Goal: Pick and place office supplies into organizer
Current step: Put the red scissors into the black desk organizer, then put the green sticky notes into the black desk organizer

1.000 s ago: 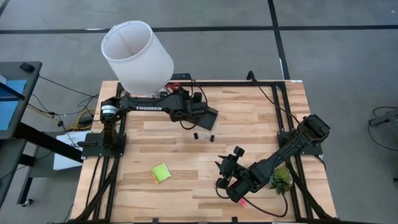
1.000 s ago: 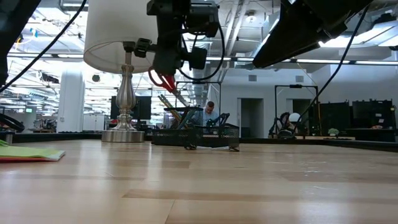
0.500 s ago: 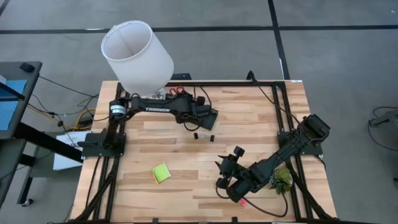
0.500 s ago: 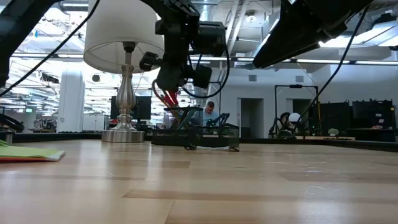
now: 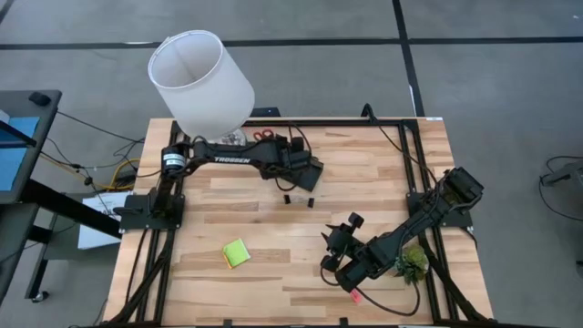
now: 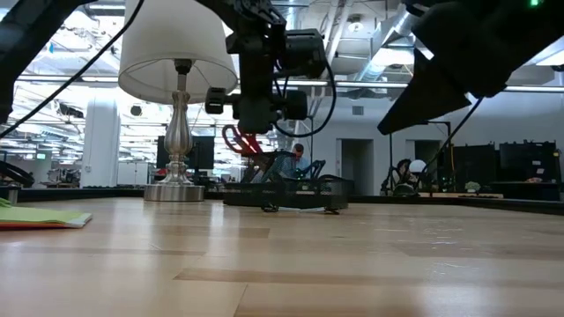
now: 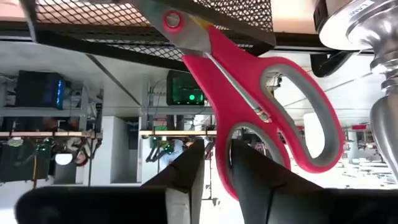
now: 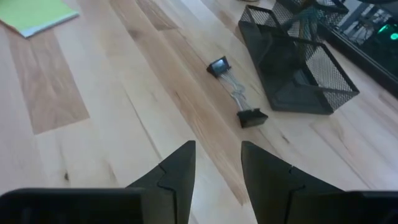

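We're seeing the scissors (image 7: 261, 106), red handles with grey lining, sitting blades-down in the black mesh organizer (image 5: 305, 173) beside the lamp (image 5: 200, 82). Left gripper (image 7: 211, 171) jaws are sitting slightly parted around one handle loop.

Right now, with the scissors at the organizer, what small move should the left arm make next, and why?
Probably open the left gripper a little wider and back off: the red-handled scissors already have their blades in the black mesh organizer, and a handle loop still sits between the fingers. The right gripper hangs partly open over bare table near the binder clips.
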Controlling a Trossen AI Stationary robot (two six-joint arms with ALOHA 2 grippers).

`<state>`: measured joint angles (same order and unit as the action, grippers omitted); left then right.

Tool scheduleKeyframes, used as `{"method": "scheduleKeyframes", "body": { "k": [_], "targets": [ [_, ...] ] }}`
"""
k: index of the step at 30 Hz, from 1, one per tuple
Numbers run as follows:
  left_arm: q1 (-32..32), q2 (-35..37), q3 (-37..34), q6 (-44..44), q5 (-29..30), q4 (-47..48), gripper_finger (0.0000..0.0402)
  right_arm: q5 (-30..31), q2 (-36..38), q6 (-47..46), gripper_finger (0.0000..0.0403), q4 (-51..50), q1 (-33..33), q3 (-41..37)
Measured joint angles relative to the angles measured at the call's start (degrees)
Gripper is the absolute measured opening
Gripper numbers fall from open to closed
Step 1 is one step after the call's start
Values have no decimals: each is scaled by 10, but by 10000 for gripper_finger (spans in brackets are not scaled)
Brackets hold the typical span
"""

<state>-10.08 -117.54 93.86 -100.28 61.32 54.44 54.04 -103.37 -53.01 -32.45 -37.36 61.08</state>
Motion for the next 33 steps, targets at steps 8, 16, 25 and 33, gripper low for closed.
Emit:
{"method": "scheduleKeyframes", "body": {
  "k": [8,16,25,33],
  "targets": [
    [15,0,0,-21,7,38,77,0,0,39,122,33,0,0],
    [30,0,0,-26,31,82,49,2,0,54,122,48,0,0],
    [48,1,39,-1,45,-5,57,2,0,55,122,51,0,0],
    [80,1,151,241,127,-4,73,1,8,55,122,30,-9,5]
  ]
}}
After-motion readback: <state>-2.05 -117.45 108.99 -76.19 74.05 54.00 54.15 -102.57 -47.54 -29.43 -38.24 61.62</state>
